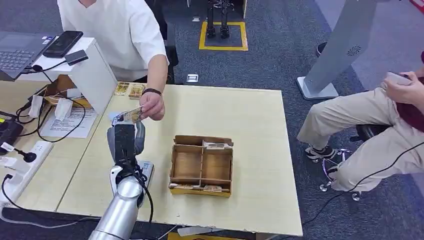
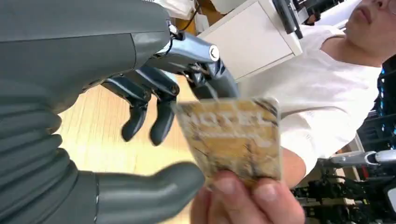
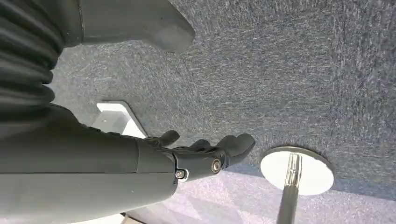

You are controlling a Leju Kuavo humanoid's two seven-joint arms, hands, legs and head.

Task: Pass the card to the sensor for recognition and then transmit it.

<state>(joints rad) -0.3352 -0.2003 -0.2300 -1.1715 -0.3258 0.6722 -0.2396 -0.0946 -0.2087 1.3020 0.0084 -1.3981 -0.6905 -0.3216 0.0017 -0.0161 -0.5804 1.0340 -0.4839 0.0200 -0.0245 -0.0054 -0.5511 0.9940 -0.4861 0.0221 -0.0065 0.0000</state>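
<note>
Light wooden desk point(image 1: 250, 115), divided wooden box point(image 1: 202, 165) near its middle, two cards point(image 1: 129, 89) at the far edge, small white device point(image 1: 145, 169) toward the near-left corner.

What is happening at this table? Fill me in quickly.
A person in a white shirt holds a gold card by one edge with their hand, right at the left robot hand raised above the wooden table. The robot's fingers are spread beside the card; whether they touch it is unclear. The right robot hand hangs empty over the carpet. A compartmented wooden box sits mid-table.
</note>
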